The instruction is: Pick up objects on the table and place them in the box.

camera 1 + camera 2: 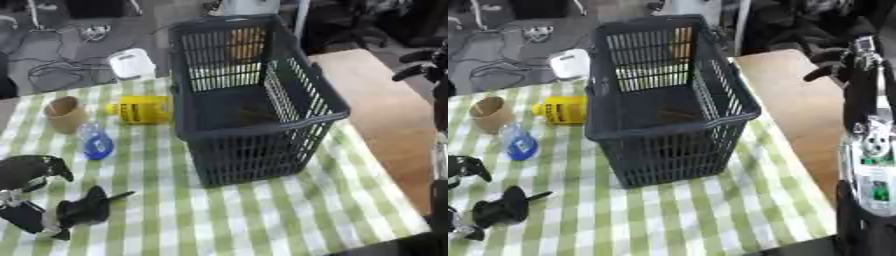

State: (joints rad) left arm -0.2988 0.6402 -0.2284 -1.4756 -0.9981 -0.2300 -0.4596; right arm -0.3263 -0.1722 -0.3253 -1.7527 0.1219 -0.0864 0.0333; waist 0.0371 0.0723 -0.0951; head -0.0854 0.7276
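A dark slatted basket (254, 135) stands upright in the middle of the green checked cloth. Something small and brownish (255, 116) lies on its floor. Left of the basket lies a yellow container (140, 109) on its side. Further left stands a brown cardboard cup (65, 114), with a small blue bottle (95, 142) just in front of it. My left hand (80, 209) hovers at the lower left, open and holding nothing, a little nearer than the blue bottle. My right hand (839, 64) hangs raised at the upper right over the bare wood, fingers relaxed, nothing in it.
Bare wooden tabletop (385, 110) runs along the right of the cloth. A white device (131, 63) and cables lie on the floor beyond the far edge. An orange shape (248, 42) shows through the basket's back wall. My right forearm (872, 165) fills the right side.
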